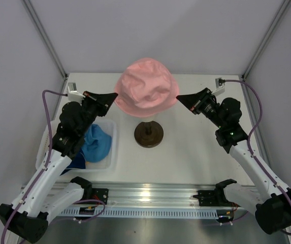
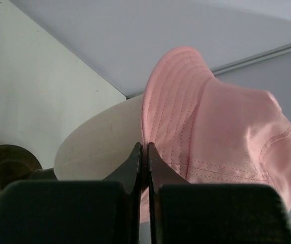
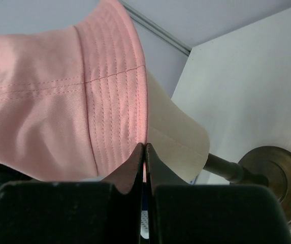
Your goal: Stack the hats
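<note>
Top external view: my left gripper (image 1: 114,96) and my right gripper (image 1: 180,97) each pinch the floppy brim of the soft pink fabric bucket hat (image 1: 146,87) from opposite sides, fingers pressed together on the cloth. The hat covers the beige head-shaped form (image 2: 99,137), whose dark brown round base (image 1: 149,134) stands on the white table (image 1: 196,152). On my left, a light blue fabric bucket hat (image 1: 97,143) lies crumpled in the clear plastic tray (image 1: 113,147), with a bit of dark navy fabric (image 1: 76,162) showing beside it.
</note>
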